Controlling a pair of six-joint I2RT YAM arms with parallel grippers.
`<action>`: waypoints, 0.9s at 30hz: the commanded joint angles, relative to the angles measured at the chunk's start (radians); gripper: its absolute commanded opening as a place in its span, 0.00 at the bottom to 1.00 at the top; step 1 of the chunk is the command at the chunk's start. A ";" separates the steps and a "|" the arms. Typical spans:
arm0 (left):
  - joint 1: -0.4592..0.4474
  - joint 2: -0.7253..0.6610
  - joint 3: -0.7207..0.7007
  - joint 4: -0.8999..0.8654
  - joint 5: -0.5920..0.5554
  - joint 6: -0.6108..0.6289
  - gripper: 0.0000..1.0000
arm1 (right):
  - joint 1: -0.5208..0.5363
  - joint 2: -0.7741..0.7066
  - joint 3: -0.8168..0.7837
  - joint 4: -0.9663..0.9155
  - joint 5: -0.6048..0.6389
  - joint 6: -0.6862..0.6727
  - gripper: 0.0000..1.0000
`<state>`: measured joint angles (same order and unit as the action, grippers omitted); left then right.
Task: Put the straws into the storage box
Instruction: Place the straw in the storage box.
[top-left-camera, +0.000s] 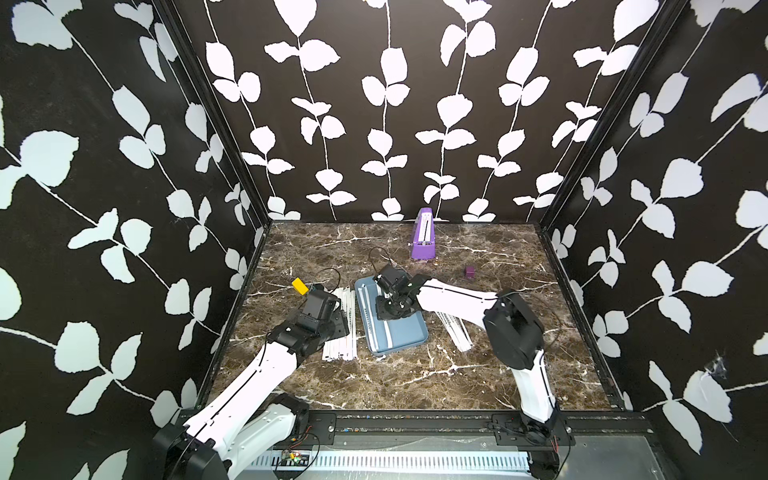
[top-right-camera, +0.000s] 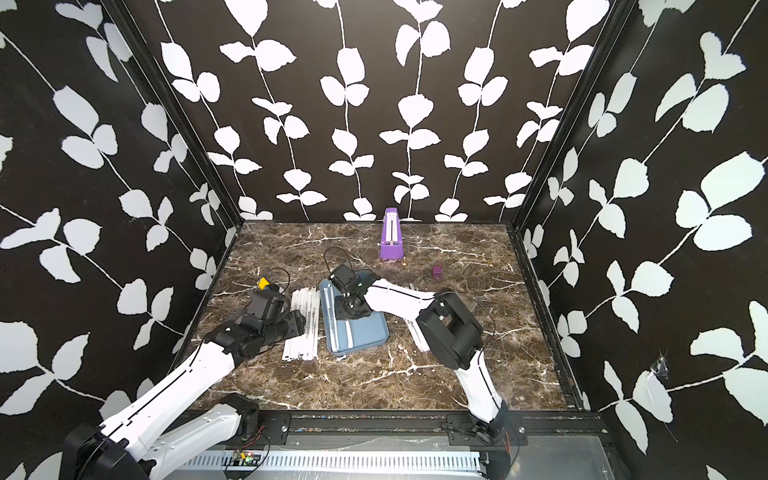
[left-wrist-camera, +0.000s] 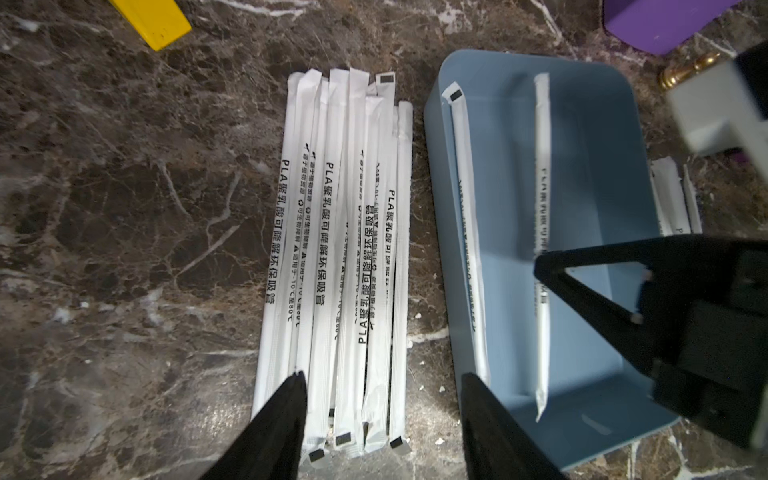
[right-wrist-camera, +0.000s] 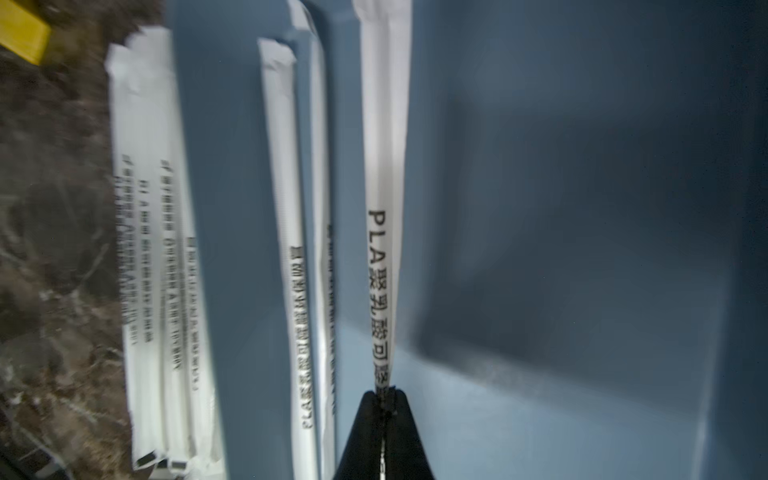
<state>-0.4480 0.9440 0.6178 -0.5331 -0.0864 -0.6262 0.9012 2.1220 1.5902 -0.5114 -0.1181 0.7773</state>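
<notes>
Three leaf-patterned black walls (top-left-camera: 374, 104) enclose brown marble tabletop (top-left-camera: 415, 374); left tool (left-wrist-camera: 383, 375) apart over straws (left-wrist-camera: 332, 249), right tool (right-wrist-camera: 384, 392) clamps one straw (right-wrist-camera: 384, 166).

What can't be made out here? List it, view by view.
- Both top views: straw pile right of the storage box, partly covered by the right arm; uncountable.
- Both top views: small purple block, too small to identify.
- Right wrist view: straw pinched in the right claw runs off the picture's edge; table straws have blurred print.
- Left wrist view: yellow block, cut off by the edge.
</notes>
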 joint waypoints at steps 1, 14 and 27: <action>0.005 -0.002 -0.019 0.039 0.031 -0.002 0.61 | 0.009 0.025 0.070 -0.015 -0.024 0.035 0.06; 0.004 -0.013 -0.027 0.044 0.027 0.005 0.60 | 0.029 0.104 0.114 -0.014 -0.025 0.083 0.06; 0.005 -0.013 -0.033 0.057 0.039 -0.002 0.59 | 0.030 0.145 0.149 -0.047 0.000 0.070 0.15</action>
<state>-0.4480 0.9455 0.5991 -0.4866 -0.0547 -0.6285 0.9245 2.2253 1.7035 -0.5312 -0.1432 0.8474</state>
